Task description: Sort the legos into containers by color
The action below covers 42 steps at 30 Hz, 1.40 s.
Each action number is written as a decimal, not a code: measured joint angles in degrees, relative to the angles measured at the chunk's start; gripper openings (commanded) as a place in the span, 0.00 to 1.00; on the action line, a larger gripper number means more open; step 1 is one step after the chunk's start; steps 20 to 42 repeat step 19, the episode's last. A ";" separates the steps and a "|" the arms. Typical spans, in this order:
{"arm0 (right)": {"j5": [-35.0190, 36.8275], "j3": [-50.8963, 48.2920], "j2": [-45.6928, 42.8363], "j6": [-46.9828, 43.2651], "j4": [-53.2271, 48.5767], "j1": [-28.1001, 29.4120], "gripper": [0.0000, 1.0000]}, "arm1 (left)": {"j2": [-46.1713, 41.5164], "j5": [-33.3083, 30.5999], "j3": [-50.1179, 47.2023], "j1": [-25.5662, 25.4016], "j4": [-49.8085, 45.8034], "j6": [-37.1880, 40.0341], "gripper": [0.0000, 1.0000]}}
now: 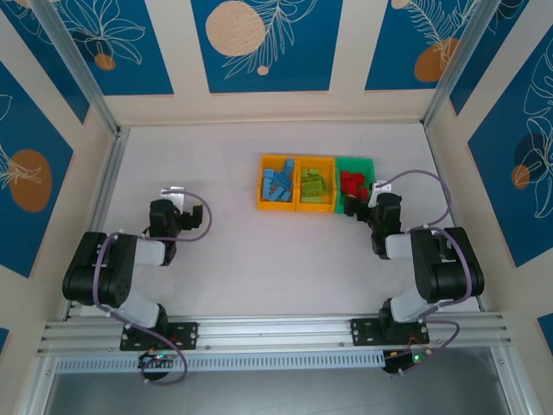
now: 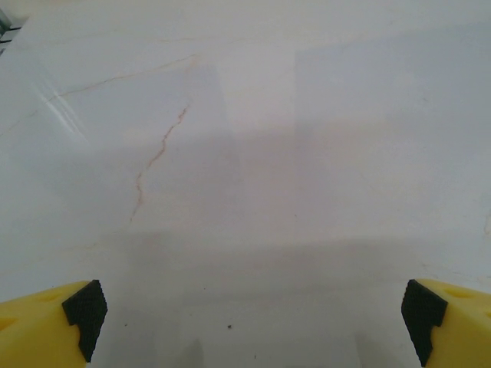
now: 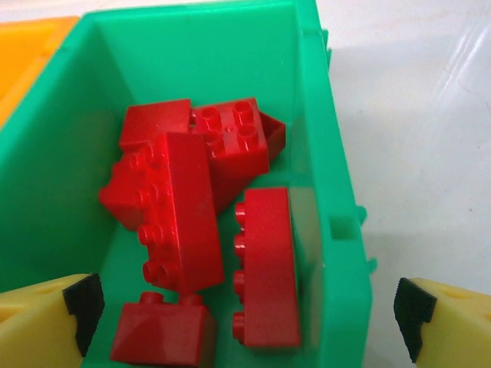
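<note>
Three joined bins stand in a row at the table's middle. The left orange-yellow bin (image 1: 262, 183) holds light blue legos (image 1: 276, 184). The middle orange-yellow bin (image 1: 316, 160) holds lime green legos (image 1: 314, 183). The green bin (image 1: 355, 160) on the right holds red legos (image 1: 351, 181). My right gripper (image 1: 361, 206) hangs open over the green bin's near end (image 3: 192, 54), above several red bricks (image 3: 180, 207), with nothing between its pads (image 3: 80, 310). My left gripper (image 1: 177, 194) is open over bare table, far left of the bins, its pads (image 2: 84, 314) wide apart.
The white tabletop (image 2: 253, 153) under the left gripper carries a faint brownish crack line (image 2: 157, 149). Aluminium rails (image 1: 112, 173) and patterned walls close in the table on both sides. An orange bin's corner (image 3: 23, 54) lies left of the green one.
</note>
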 measured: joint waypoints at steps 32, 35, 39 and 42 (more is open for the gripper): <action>-2.12 0.00 -0.02 -0.04 3.06 -0.68 1.00 | -0.02 1.44 0.02 0.00 1.44 0.00 1.00; -2.12 0.00 -0.02 -0.04 3.06 -0.68 1.00 | -0.02 1.44 0.02 0.00 1.44 0.00 1.00; -2.12 0.00 -0.02 -0.04 3.06 -0.68 1.00 | -0.02 1.44 0.02 0.00 1.44 0.00 1.00; -2.12 0.00 -0.02 -0.04 3.06 -0.68 1.00 | -0.02 1.44 0.02 0.00 1.44 0.00 1.00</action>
